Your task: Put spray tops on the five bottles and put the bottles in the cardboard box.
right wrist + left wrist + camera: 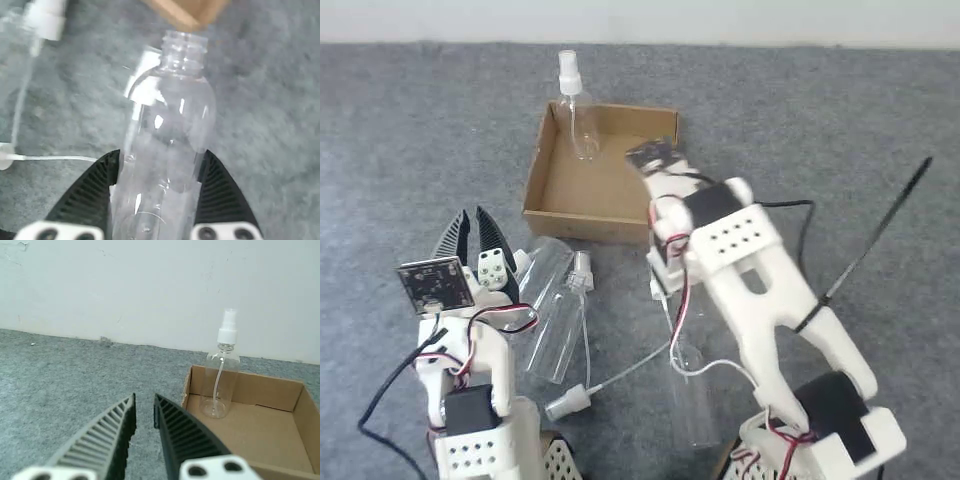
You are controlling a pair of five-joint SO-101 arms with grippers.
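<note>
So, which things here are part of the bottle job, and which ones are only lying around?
Part of the job:
- cardboard box
- capped bottle standing in it
- uncapped bottle in the right gripper
- lying bottles on the carpet
- loose spray top

Only lying around:
- black strip beside an arm
- white wall behind

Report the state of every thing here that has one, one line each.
Cardboard box: open-topped, one bottle inside.
Boxed bottle: upright, spray top on.
Held bottle: uncapped, clamped.
Right pincer: shut on the held bottle.
Left pincer: slightly open, empty.
Loose spray top: lying flat, on no bottle.
Fallen bottle: on its side, not yet boxed.
</note>
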